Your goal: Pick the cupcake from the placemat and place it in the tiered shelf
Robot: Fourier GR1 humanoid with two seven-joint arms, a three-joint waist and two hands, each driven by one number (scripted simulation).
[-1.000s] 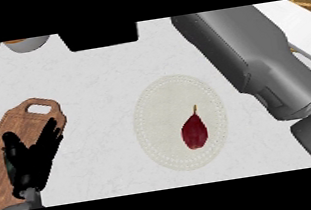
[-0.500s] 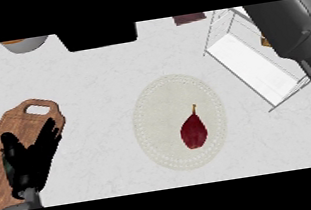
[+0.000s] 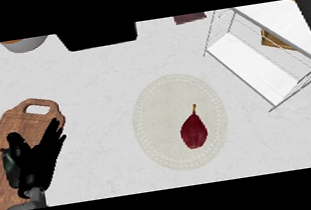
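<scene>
On the placemat (image 3: 157, 107), right of its middle, lies a red pear. It looks like a dark teardrop with a thin stem pointing away from the robot, lying flat with nothing touching it. Well apart to its upper right stands the white shelf (image 3: 256, 56), set askew on the counter (image 3: 96, 85), with something brown-orange at its far side. The right hand is out of view, so its state cannot be told. The left hand (image 3: 36, 157) rests at the lower left over the board (image 3: 0, 145), fingers straight and apart, holding nothing. The pick looks already done. The right hand seems to have done it, being on the shelf's side. It should leave the pear on the mat and keep drawing back.
</scene>
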